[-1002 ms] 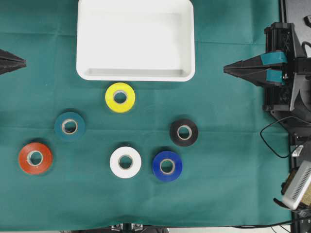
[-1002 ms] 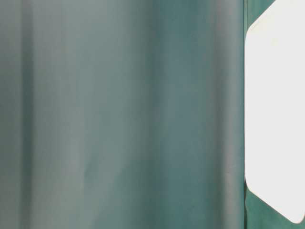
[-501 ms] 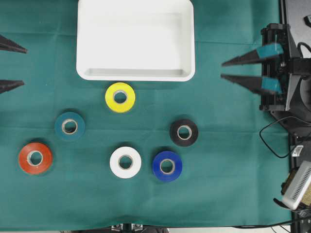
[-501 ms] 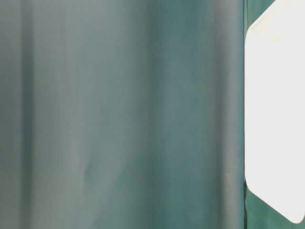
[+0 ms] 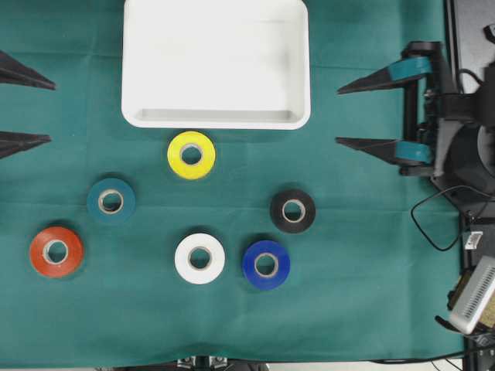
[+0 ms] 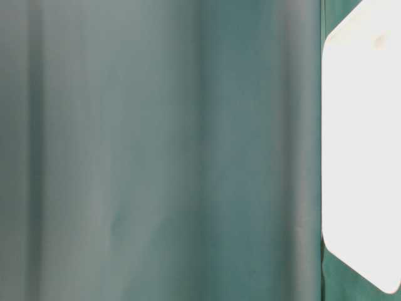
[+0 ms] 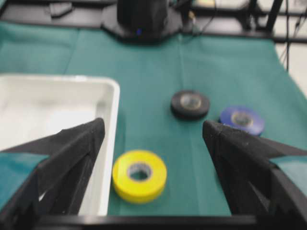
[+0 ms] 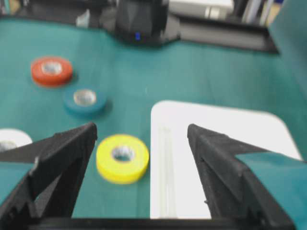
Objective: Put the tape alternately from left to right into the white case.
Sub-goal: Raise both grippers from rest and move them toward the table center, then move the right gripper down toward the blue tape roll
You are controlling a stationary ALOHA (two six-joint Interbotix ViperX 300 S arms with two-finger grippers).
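Observation:
The white case lies at the top middle of the green cloth with nothing in it. Below it six tape rolls lie flat: yellow nearest the case, teal, orange-red, white, blue and black. My left gripper stands open at the left edge, far from every roll. My right gripper stands open to the right of the case. In both wrist views the yellow tape lies beyond the spread fingers, untouched.
The right arm's base, cables and a grey device crowd the right edge. Across the cloth each wrist view shows the other arm's black base. The table-level view gives only blurred green cloth and a white shape.
Both grippers went from shut to wide open. The right gripper's fingers also reach slightly further left. No roll has moved.

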